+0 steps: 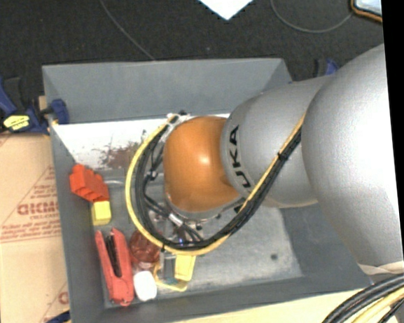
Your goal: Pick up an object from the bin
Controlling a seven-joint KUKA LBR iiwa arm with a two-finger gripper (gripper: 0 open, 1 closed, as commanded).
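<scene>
My gripper [173,231] is low in the bin's front left part, mostly hidden under the arm's orange cover. Right beside it lies a dark red, glossy crumpled thing [144,248]. Just in front of it sits a yellow and grey thing [178,270]. A small white piece [144,286] lies next to that, at the front wall. A long red tool with a black slot [113,266] lies along the left wall.
Further back on the left, an orange-red block [85,180] sits with a small yellow block [101,213] just in front of it. The arm and its cables cover the bin's middle and right. Bare grey floor shows at the front right.
</scene>
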